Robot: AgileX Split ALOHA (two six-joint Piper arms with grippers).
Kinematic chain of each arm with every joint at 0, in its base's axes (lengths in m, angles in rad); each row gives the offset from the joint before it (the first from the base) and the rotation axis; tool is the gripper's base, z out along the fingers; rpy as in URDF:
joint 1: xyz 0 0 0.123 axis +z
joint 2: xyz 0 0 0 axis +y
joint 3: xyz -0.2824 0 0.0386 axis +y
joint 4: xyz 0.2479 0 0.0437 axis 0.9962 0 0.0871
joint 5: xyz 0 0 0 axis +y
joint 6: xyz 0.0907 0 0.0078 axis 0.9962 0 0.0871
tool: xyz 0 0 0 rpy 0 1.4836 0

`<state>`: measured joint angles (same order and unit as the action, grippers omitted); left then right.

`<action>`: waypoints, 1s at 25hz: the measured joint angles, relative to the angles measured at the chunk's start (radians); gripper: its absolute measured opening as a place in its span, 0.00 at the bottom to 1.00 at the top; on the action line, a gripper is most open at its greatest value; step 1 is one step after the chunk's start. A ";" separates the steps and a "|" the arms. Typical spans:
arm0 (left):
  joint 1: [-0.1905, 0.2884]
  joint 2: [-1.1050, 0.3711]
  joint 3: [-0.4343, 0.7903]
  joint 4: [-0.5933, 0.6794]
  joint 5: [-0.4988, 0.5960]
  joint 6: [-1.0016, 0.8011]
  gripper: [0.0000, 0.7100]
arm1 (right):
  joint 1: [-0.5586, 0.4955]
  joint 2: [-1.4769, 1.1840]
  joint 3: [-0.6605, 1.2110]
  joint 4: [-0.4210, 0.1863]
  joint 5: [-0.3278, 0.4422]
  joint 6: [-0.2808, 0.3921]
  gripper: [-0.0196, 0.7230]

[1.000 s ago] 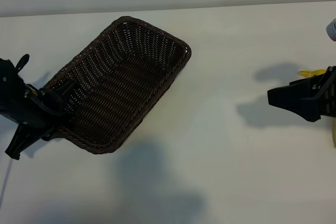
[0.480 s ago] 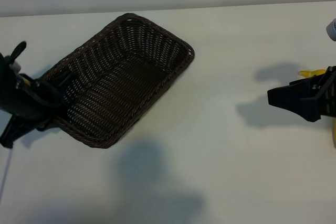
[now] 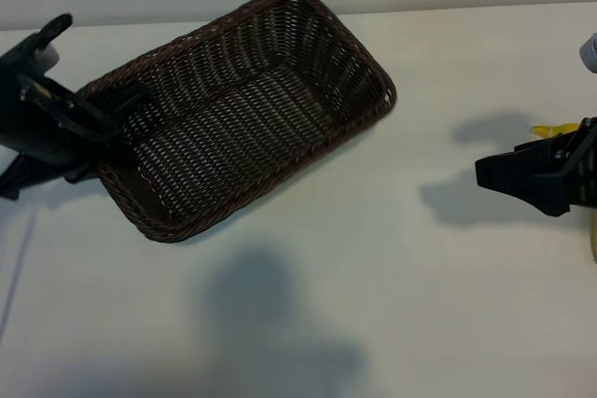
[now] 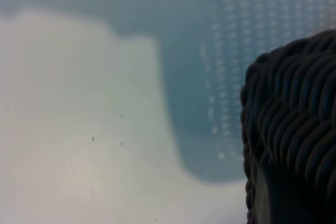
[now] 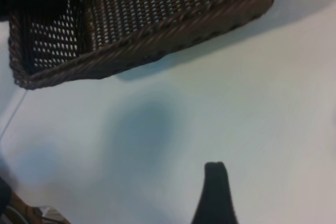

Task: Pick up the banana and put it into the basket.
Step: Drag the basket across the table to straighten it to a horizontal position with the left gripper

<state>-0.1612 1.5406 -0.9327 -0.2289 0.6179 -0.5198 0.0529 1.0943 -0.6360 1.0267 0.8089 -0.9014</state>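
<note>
While L gripper (image 3: 93,132) clamps basket (image 3: 252,109) rim – banana (image 3: 554,129) mostly hidden

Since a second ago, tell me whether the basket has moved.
Yes. The basket, gripped at its end by the left gripper, has swung and lifted: its far corner now crosses the table's back edge and sits nearer the parked right gripper.

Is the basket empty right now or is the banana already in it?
Empty. The basket shows only bare woven floor, with no banana inside. The left gripper grips its rim at one end.
</note>
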 joint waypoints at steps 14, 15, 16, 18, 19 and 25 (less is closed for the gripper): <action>0.000 0.218 -0.315 -0.093 0.326 0.550 0.24 | 0.000 0.000 0.000 0.000 0.000 0.000 0.79; 0.000 0.240 -0.334 -0.098 0.337 0.574 0.24 | 0.000 0.000 0.000 0.000 0.000 0.000 0.79; 0.000 0.261 -0.352 -0.106 0.344 0.601 0.24 | 0.000 0.000 0.000 0.000 0.000 0.000 0.79; 0.000 0.298 -0.382 -0.135 0.356 0.642 0.24 | 0.000 0.000 0.000 0.000 0.000 0.000 0.79; 0.000 0.316 -0.395 -0.150 0.358 0.653 0.24 | 0.000 0.000 0.000 0.000 0.000 0.000 0.79; 0.000 0.383 -0.412 -0.171 0.342 0.653 0.23 | 0.000 0.000 0.000 0.000 0.000 0.000 0.79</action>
<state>-0.1612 1.9241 -1.3452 -0.4002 0.9601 0.1336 0.0529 1.0943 -0.6360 1.0267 0.8086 -0.9014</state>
